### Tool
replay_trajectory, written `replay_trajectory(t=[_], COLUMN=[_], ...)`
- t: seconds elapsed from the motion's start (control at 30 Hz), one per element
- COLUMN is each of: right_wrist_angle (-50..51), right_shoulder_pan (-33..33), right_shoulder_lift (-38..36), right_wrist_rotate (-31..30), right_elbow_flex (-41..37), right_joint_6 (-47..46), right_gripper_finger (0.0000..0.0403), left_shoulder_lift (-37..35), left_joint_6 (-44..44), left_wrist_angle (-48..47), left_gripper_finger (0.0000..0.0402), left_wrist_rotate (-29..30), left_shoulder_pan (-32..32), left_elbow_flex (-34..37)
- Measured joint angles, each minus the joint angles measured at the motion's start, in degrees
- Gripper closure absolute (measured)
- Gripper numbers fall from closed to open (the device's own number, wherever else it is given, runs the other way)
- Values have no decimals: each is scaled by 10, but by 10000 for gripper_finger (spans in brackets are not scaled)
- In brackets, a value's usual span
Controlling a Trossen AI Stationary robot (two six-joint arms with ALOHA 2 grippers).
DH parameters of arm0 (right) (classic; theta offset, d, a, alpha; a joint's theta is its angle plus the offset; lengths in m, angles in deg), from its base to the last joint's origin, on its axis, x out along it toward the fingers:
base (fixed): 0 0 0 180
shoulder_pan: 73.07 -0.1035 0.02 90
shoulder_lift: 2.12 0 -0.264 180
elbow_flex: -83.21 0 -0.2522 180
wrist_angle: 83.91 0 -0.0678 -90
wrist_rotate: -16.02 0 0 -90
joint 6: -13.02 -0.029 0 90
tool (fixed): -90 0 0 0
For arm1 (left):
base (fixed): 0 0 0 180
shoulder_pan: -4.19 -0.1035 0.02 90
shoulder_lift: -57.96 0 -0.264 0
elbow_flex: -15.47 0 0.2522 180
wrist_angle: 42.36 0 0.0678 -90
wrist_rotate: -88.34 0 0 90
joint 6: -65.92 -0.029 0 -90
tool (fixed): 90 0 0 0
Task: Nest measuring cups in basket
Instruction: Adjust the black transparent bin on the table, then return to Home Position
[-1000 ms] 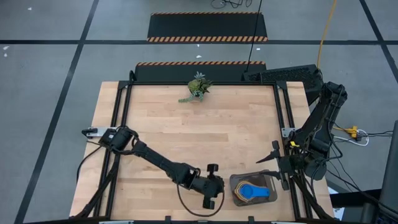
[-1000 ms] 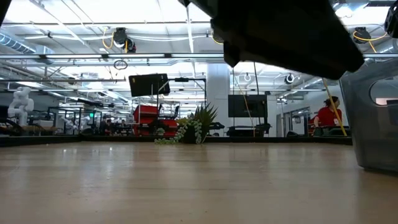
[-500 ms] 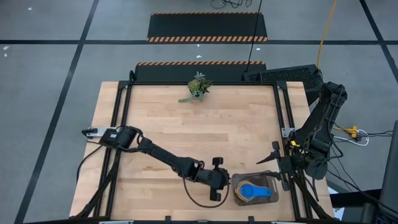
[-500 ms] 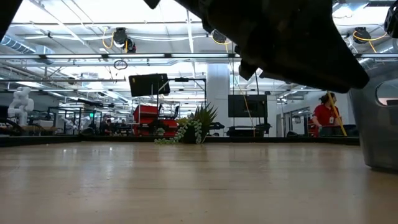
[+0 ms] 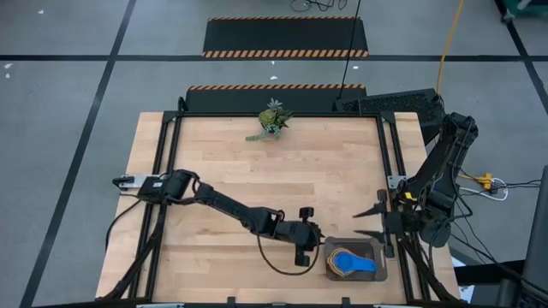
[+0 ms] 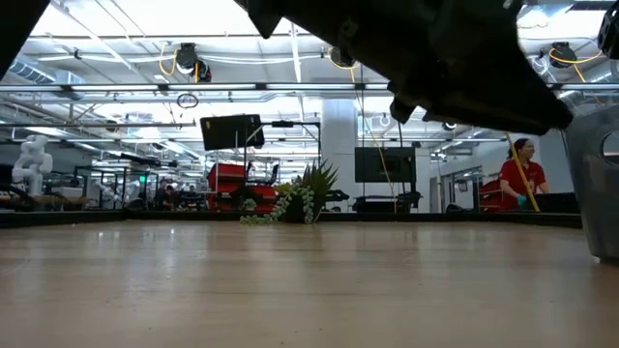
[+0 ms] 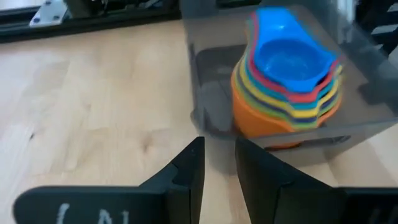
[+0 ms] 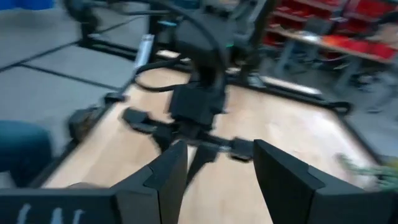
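Left tool [image 5: 312, 245] just beside basket [image 5: 380, 257] edge, nested measuring cups [image 5: 351, 263] inside

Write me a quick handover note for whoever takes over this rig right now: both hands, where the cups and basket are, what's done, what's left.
Left hand: empty, fingers slightly apart, right beside the basket's left wall, not gripping it.
Right hand: open, empty, waiting at the table's right edge, just beyond the basket.
Measuring cups: one nested stack inside the basket, orange at the bottom, blue on top. The basket sits at the front right of the table. No loose cups in view.
Plant sprig: at the far edge, untouched.
Done: nesting appears complete.
Left: probably just back both arms away; check the basket's final position if that matters.
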State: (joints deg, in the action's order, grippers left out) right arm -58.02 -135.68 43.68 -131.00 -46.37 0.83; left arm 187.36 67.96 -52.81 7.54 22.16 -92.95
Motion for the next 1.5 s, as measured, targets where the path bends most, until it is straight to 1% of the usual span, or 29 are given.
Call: replay_trajectory(t=[0.1,0.17,0.23,0.3,0.37,0.53,0.63,0.7,0.77,0.83,0.9,0.97,1.1,1.13,1.33,1.43,1.5], right_wrist_angle=[-2,-5,-5,-7,-7,-9,-7,-8,-8,-7,-9,-11,-19,-21,-65,-73,-72], right_shoulder_pan=[0,5,18,36,56,103,127,142,156,170,182,193,212,216,255,276,288], right_shoulder_lift=[0,-1,-5,-13,-24,-50,-61,-66,-69,-70,-70,-72,-77,-79,-91,-93,-94], right_wrist_rotate=[-62,-106,-120,-110,-87,-30,1,19,37,51,64,63,63,63,63,64,84], right_elbow_flex=[-4,-11,-18,-22,-25,-34,-38,-40,-43,-48,-54,-59,-64,-64,-64,-64,-65], right_joint_6=[11,23,36,42,48,78,102,116,119,124,131,139,166,175,238,248,247], right_gripper_finger=[229,229,233,245,266,339,386,397,394,394,398,401,401,402,402,403,403], left_shoulder_lift=[-13,-36,-66,-92,-107,-138,-146,-147,-159,-169,-199,-228,-326,-355,-522,-600,-640], left_joint_6=[-2,-7,-16,-28,-41,-75,-89,-93,-95,-95,-94,-87,-59,-51,-33,-32,-33], left_wrist_angle=[-39,-59,-82,-102,-118,-111,-144,-159,-200,-199,-199,-142,-75,-73,-60,-58,-26], left_gripper_finger=[309,309,309,309,309,309,309,309,309,309,309,309,309,309,309,309,309], left_wrist_rotate=[1,10,32,54,71,77,77,74,74,74,74,72,74,76,145,168,170], left_shoulder_pan=[-13,-21,-27,-31,-35,-51,-61,-69,-79,-91,-101,-110,-128,-130,-121,-110,-107], left_elbow_flex=[1,1,0,-2,0,-2,1,0,1,11,53,109,239,269,397,453,488])
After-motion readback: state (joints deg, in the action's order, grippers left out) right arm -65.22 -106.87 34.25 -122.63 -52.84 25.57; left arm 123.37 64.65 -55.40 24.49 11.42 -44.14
